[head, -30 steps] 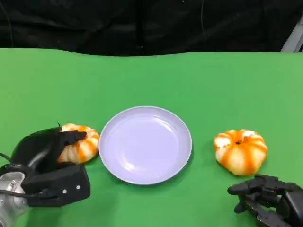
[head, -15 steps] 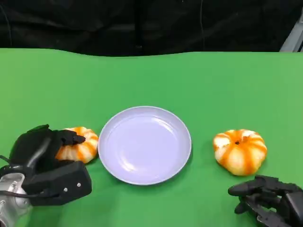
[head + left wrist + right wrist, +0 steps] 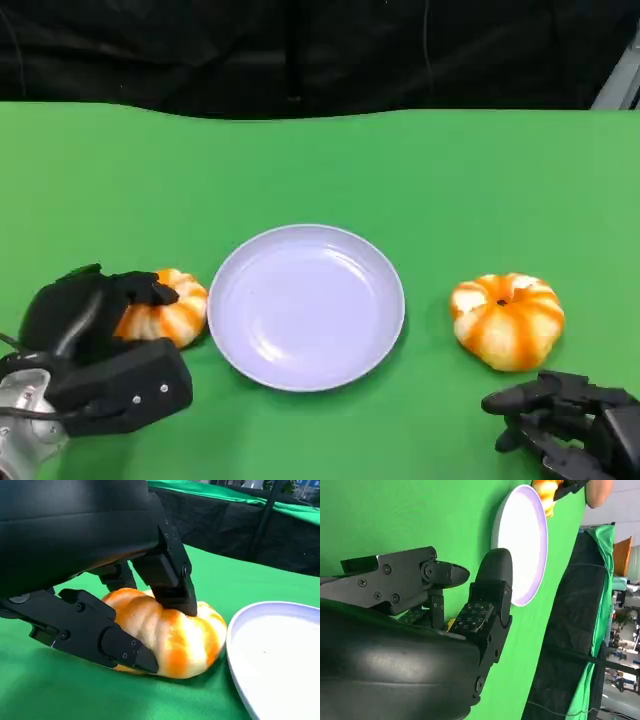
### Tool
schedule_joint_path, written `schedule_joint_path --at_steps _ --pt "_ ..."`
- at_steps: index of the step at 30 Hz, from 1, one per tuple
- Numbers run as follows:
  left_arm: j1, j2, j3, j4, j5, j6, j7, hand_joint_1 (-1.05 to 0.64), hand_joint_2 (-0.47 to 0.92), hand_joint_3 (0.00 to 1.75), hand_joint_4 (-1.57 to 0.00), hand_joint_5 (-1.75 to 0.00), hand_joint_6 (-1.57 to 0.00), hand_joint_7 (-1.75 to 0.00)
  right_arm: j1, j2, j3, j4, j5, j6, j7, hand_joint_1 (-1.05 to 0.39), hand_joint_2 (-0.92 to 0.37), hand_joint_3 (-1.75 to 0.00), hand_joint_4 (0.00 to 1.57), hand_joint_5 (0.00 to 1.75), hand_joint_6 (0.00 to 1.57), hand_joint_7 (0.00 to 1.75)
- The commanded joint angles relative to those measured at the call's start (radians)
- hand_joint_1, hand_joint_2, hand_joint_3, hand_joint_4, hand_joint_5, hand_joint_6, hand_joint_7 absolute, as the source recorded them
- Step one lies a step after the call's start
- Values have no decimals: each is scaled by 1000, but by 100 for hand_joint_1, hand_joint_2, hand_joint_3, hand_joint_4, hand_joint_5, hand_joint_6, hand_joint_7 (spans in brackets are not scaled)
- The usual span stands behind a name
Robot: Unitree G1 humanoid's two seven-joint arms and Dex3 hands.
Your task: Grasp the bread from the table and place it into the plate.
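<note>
Bread (image 3: 165,308) just left of the plate (image 3: 306,305) is being gripped by the left hand (image 3: 95,310), fingers closing around it on the table.

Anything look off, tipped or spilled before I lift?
Nothing stands out. The plate sits flat, one bread rests upright to its right, and the left hand grips the other bread, which looks intact.

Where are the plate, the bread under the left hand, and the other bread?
plate (image 3: 305,370), head view, near rim.
bread by the left hand (image 3: 175,640), left wrist view, striped side between the fingers.
bread on the right (image 3: 507,320), head view, top centre.
</note>
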Motion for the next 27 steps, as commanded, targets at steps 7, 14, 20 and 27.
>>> schedule_joint_path --at_steps 7,14,20,27 --pt "20 3 8 -5 -4 -3 1 -8 92 0 -58 -140 -90 -80 -5 -13 -8 3 5 -5 -4 1 -92 -38 77 124 96 61" --pt "51 21 32 -40 -15 -18 28 -4 91 0 -55 -147 -88 -84 -7 -12 -9 7 5 -4 -6 -1 -92 -36 76 123 96 61" --pt "72 46 53 -91 -5 -15 55 -4 91 0 -58 -143 -84 -89 -6 -12 -8 6 5 -1 -6 -1 -92 -36 76 123 96 61" --pt "77 67 70 -118 3 2 64 -4 90 0 -58 -143 -86 -88 -7 -10 -8 7 7 0 -5 -1 -92 -36 76 123 96 61"
